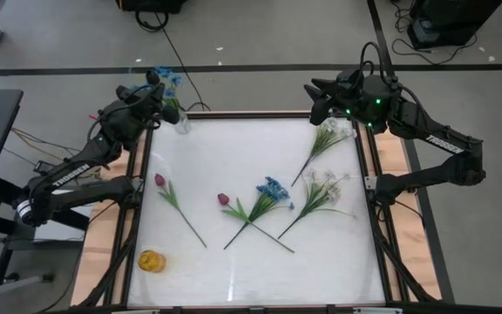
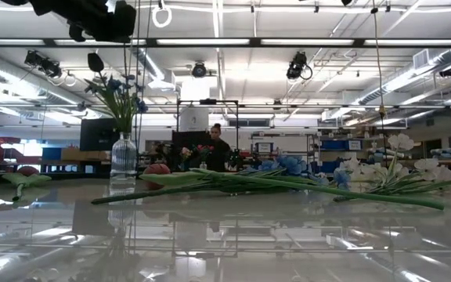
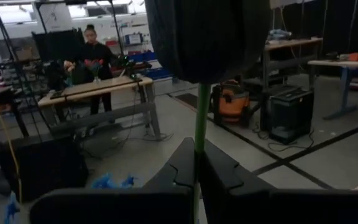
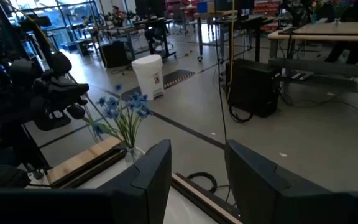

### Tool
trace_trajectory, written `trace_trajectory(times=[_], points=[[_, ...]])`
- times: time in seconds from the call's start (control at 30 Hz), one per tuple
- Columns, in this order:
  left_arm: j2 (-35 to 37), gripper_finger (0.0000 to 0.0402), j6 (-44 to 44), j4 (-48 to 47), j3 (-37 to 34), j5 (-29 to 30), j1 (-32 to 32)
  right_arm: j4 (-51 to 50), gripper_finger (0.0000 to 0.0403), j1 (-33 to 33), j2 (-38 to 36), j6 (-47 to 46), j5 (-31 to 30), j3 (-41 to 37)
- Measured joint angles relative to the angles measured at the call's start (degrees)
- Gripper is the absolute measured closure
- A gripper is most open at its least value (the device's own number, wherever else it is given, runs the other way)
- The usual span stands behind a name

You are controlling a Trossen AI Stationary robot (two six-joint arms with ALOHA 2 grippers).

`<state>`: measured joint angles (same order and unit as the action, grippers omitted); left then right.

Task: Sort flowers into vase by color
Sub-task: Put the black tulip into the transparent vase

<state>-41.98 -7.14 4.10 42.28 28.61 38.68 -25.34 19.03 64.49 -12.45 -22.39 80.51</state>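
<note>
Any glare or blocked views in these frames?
Low view: table top mirrors the ceiling lights, strong glare. High view: table washed out white. Left wrist view: dark bud fills the top, blurred. Right wrist view: clear.

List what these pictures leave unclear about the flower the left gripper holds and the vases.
- Left gripper, left wrist view: shut on a green stem; the large dark blurred shape above may be its bud, too close to tell.
- Clear vase, high view: the left arm overlaps it, so how many blue flowers stand inside is unclear.
- White flowers, high view: they lie loose on the table, with no vase beneath them.
</note>
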Motion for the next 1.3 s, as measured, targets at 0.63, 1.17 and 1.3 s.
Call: trace_trajectory(times=[0.63, 1.17, 1.3], points=[[-2.4, 0.0388, -2.8, -1.1, 0.0, -0.5, 1.8, 0.0, 0.0243, 1.1, 0.0, -1.0, 0.3, 0.0], [-12.8, 0.0388, 2.9, -2.7, 0.1, -0.5, 4.9, -0.1, 0.0243, 1.2, 0.0, -2.3, 1.1, 0.0], [-14.5, 0.0388, 6.3, -4.1, 0.1, -0.4, 6.2, -0.2, 0.0243, 1.2, 0.0, -2.4, 1.5, 0.0]])
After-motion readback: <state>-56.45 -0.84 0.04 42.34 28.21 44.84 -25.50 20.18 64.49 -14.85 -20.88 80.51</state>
